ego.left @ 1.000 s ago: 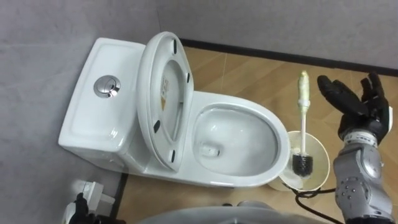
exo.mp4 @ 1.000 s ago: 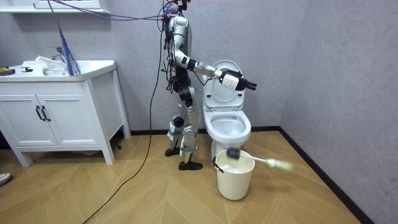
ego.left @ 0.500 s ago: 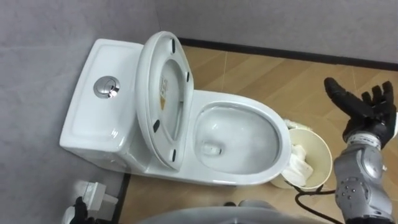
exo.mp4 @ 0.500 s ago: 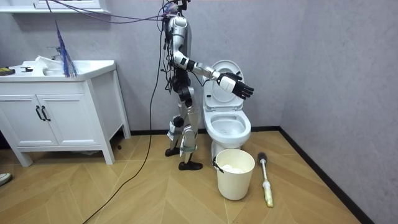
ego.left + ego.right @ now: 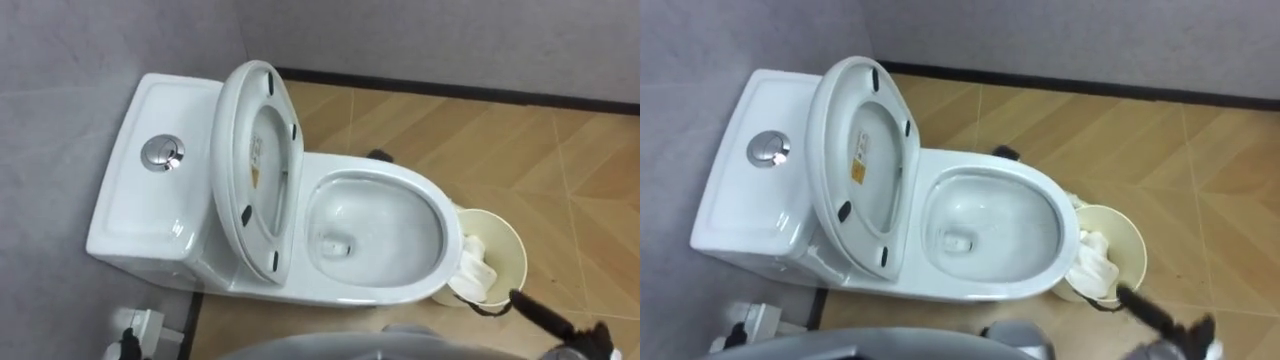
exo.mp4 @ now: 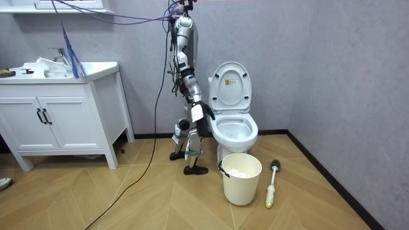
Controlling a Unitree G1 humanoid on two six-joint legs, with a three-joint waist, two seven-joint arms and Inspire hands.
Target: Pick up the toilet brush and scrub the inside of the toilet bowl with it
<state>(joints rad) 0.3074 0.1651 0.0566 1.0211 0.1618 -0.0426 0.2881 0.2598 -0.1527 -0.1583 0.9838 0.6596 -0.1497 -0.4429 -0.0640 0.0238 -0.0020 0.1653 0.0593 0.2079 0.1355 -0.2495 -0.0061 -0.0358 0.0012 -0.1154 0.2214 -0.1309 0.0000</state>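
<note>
Placement 1st: white ceramic toilet (image 5: pixel 350 285) has its white oval seat & lid (image 5: pixel 255 170) tipped up vs the tank (image 5: pixel 150 210), so the bowl (image 5: pixel 400 210) is open for scrubbing. The cream round plastic bucket (image 5: pixel 508 250) sits touching or just beside the bowl's front, prob. as the parking spot for the tool. It holds a crumpled white wad (image 5: pixel 475 265), cloth or paper, can't tell. The long toilet brush w/ dark bristle head, white stem & pale yellow grip (image 6: pixel 272 184) is in neither: it lies flat on the wood floor (image 6: pixel 128 204) just beside the bucket, on the room view's right, head toward the wall, held by nobody. Right hand (image 5: pixel 545 313) hangs low at the eye views' lower right, near the bucket, dark fingers straight, nothing in them. Left hand (image 5: pixel 127 345) is a dark scrap at the lower-left edge; its state can't be told. Judging by that, brushing isn't under way: the brush needs picking up off the floor 1st. Views differ: room view gives the brush & the robot standing upright just beside the toilet on that view's left, arm down. The 2 eye views give the bowl's inside, the wad, & a small dark thing (image 5: pixel 378 155) past the bowl's far rim, maybe bristles, can't tell.
</note>
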